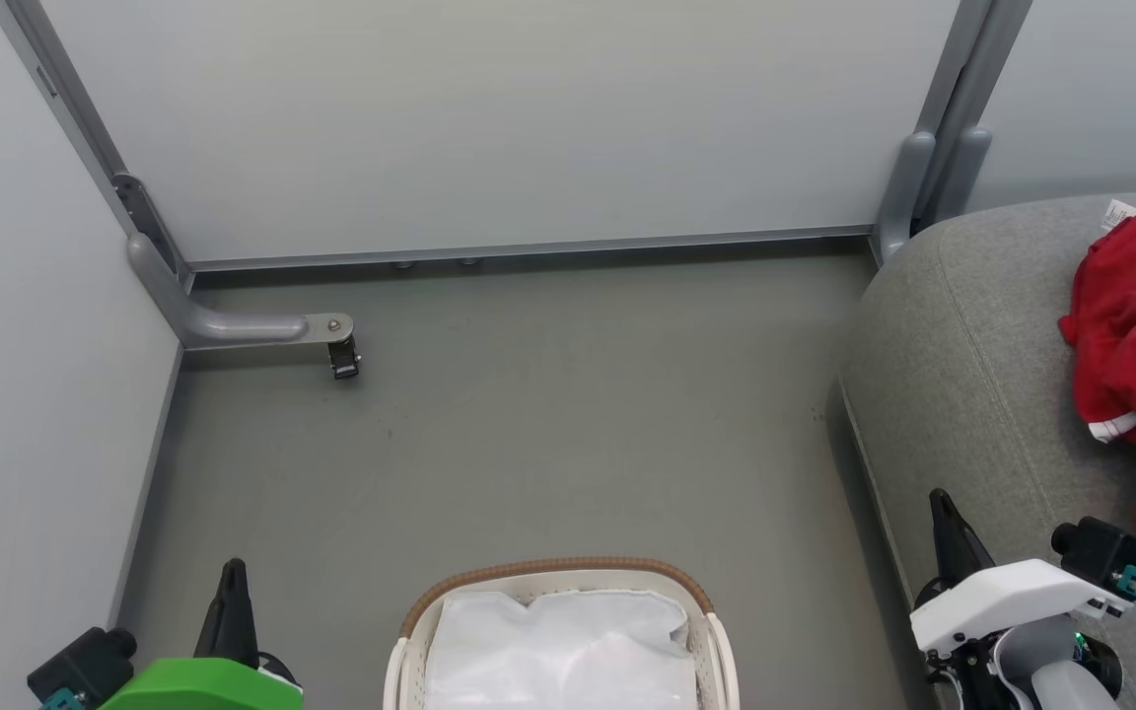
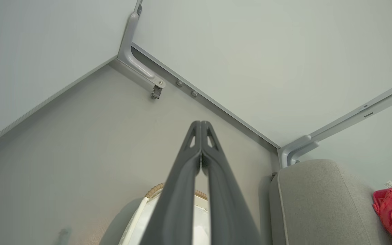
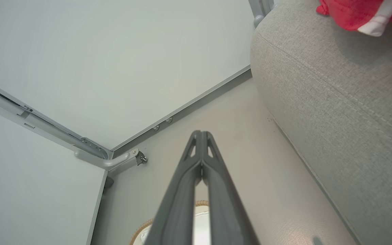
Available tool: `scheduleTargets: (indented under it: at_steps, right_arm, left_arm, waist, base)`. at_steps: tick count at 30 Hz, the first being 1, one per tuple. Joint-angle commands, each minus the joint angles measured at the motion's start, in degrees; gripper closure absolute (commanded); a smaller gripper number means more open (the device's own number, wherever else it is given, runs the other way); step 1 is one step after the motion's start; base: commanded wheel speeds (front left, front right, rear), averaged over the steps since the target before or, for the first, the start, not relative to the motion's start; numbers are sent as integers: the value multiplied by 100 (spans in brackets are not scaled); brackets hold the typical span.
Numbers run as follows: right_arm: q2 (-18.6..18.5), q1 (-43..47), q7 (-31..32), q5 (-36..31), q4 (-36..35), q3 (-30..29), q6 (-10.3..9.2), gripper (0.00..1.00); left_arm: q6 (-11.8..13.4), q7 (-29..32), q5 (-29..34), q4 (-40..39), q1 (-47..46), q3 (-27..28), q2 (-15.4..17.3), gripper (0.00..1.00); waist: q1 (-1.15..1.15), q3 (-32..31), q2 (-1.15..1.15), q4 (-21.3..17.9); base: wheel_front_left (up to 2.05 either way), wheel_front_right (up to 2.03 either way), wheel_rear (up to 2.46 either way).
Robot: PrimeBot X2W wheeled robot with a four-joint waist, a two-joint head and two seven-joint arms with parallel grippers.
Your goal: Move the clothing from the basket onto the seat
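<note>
Basket (image 1: 556, 568) on the floor (image 1: 529, 424), liner cloth (image 1: 558, 651) in it, seat (image 1: 972, 375) to its right, clothing (image 1: 1135, 325) on the seat

Bright, even diffuse light; soft shadow along seat (image 1: 972, 375) edge, 3 o'clock head view; wrist views wide-angle stretched.

Shows red clothing (image 1: 1135, 325) heaped on grey seat (image 1: 962, 375) beyond the closed right hand (image 1: 941, 498), and white-lined basket (image 1: 558, 575) between it and the closed left hand (image 1: 233, 570).
</note>
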Motion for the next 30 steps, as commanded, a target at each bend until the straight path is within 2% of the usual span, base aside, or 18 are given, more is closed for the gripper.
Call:
scheduleTargets:
  at_steps: [1, 30]
  right_arm:
    - [-39, -40, 48, 211, -125, -38, -1, 100]
    - [-58, 48, 600, 2397, -534, -228, -3, 100]
  left_arm:
    - [1, 39, -186, -105, -183, 45, 13, 100]
    - [1, 597, -2207, -383, -378, 263, -20, 100]
  waist:
    - [0, 0, 0, -7]
    - [0, 7, 0, -172]
  base:
    - [0, 0, 0]
    - [0, 0, 0]
